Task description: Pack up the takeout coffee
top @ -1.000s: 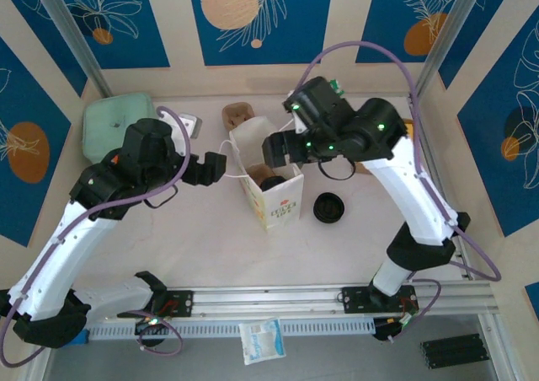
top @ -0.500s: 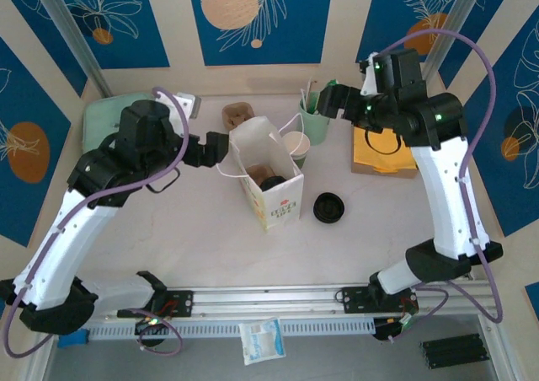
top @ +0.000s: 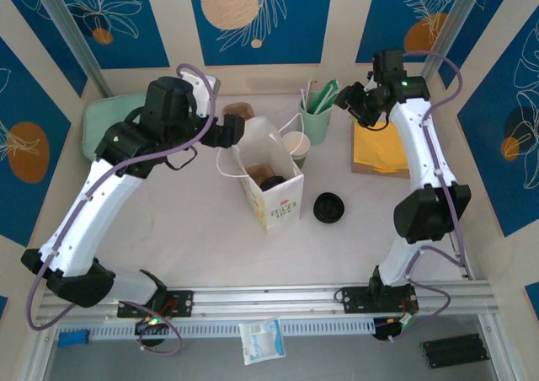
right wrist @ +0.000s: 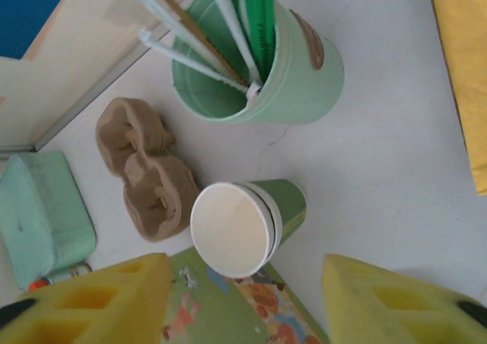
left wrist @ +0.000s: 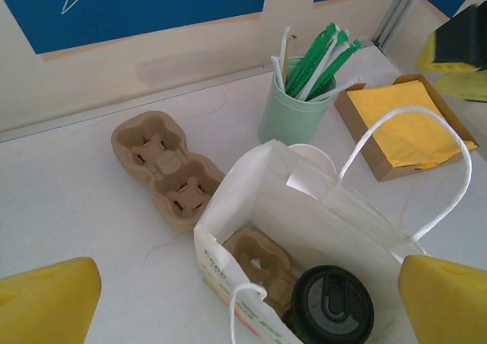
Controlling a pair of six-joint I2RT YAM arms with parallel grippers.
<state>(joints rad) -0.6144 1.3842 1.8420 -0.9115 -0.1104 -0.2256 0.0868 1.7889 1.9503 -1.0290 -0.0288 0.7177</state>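
The takeout coffee (left wrist: 332, 313) stood upright inside the paper bag (left wrist: 319, 207), black lid on, just beside a brown pulp carrier (left wrist: 259, 262) on the bag's floor. Whether it sat in that carrier could not be told. Behind the bag's left side hung the left gripper (top: 233, 131), its yellow fingers (left wrist: 46, 302) spread wide and holding nothing. A second carrier (left wrist: 163, 169) lay on the table behind the bag to the left. A lidless cup (right wrist: 236, 226) stood against the bag's back right, with the mint cup of straws (left wrist: 293, 112) just beyond. A loose black lid (top: 328, 206) lay right of the bag. The right gripper (top: 349, 98) hovered near the straws, jaws apart and empty.
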